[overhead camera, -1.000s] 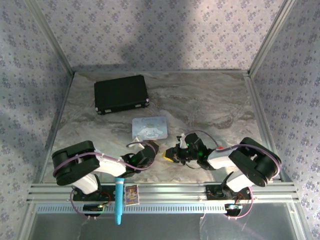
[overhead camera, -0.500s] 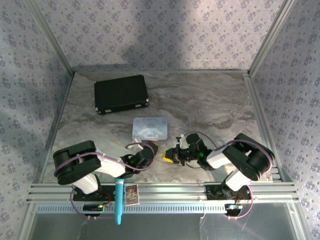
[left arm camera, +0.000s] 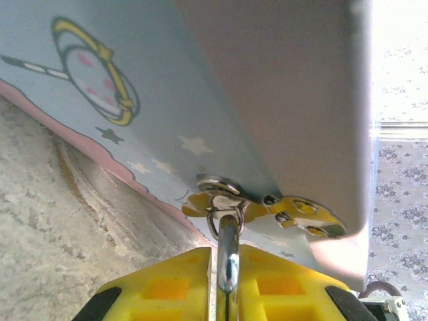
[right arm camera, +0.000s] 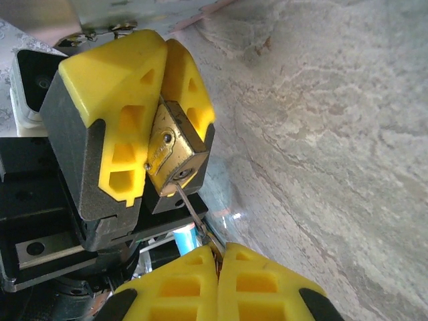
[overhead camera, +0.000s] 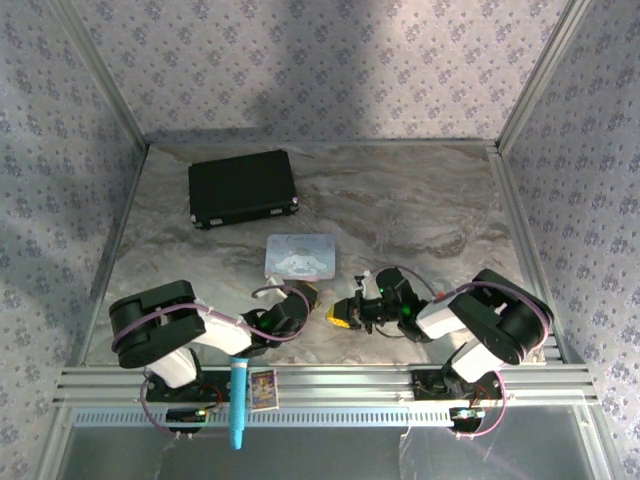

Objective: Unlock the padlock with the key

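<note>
My left gripper (left arm camera: 227,262) is shut on the small brass padlock (right arm camera: 172,152). The padlock's steel shackle (left arm camera: 228,244) sticks out between the yellow fingers and hooks through a ring on the clasp (left arm camera: 224,188) of the pastel tin (left arm camera: 134,80). My right gripper (right arm camera: 219,257) is shut on the thin silvery key (right arm camera: 190,207). The key's tip touches the keyhole on the padlock's underside. In the top view, the left gripper (overhead camera: 308,296) and right gripper (overhead camera: 340,316) meet just in front of the tin (overhead camera: 300,256).
A black case (overhead camera: 243,187) lies at the back left of the marble table (overhead camera: 420,210). A blue pen-shaped stick (overhead camera: 238,405) and a small card (overhead camera: 263,388) rest on the front rail by the left arm's base. Metal frame posts border the table's sides.
The right arm's elbow has swung slightly, and its gripper has edged a little nearer the front. The left arm holds still; both grips are unchanged.
</note>
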Motion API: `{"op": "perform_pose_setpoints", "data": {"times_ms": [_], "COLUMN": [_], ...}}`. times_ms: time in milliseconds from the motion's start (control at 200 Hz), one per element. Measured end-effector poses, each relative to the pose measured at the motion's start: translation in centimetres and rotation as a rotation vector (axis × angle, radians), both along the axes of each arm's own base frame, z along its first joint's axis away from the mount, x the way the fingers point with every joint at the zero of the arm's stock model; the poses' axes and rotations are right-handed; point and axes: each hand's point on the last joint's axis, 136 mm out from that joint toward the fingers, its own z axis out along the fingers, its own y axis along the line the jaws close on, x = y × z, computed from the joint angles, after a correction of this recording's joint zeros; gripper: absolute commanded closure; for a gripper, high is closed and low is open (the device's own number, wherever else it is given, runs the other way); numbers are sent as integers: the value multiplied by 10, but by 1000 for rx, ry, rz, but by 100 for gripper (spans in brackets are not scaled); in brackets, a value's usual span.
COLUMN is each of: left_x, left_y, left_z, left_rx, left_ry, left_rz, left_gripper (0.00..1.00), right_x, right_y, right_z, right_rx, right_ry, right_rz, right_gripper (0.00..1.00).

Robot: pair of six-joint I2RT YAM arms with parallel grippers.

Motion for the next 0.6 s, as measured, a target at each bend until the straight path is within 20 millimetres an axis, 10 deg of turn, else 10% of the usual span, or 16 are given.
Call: {"op": "perform_pose_setpoints", "data": {"times_ms": [600], "left_x": [0], "left_y": [-5], "left_z": [-2], "left_rx": [-25], "left_ry": [3], "left_rz": [-6], "left_gripper": [100], "right_x": [3], "right_y": [-2], "right_z": [-5], "right_rx": [-7], "right_ry": [10], "right_rz": [-7], "right_gripper": [100]}}
